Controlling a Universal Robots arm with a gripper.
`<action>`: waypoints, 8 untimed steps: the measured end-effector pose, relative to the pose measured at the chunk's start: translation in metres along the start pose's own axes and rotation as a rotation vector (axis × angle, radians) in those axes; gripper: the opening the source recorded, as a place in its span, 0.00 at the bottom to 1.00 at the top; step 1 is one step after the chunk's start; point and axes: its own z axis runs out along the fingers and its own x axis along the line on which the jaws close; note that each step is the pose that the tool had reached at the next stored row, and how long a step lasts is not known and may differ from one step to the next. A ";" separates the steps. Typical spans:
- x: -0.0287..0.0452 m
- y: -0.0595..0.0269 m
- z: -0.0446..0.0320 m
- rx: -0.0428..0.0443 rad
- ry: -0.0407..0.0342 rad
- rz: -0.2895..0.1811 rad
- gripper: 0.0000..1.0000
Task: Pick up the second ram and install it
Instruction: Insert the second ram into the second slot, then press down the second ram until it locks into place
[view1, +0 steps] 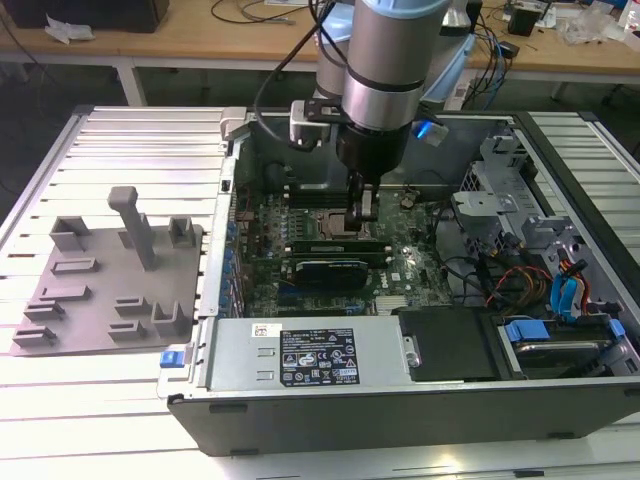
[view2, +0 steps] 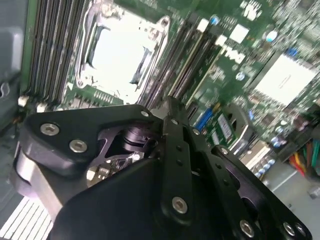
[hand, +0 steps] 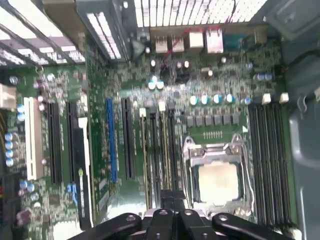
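The gripper (view1: 366, 212) is lowered inside the open computer case (view1: 300, 400), just beside the CPU socket (hand: 218, 180). Fingers are pressed together, empty, near the second ram (view1: 335, 243) — which stands in a memory slot. Seating looks largely done; latch engagement cannot be judged.

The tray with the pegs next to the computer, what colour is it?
Grey. The tray shows best in the exterior view.
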 end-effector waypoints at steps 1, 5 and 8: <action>0.0000 0.0001 0.0001 0.0089 -0.0012 0.000 0.08; 0.0000 0.0005 0.0000 0.0302 -0.0037 -0.001 0.08; 0.0000 0.0005 0.0000 0.0429 -0.0053 -0.001 0.08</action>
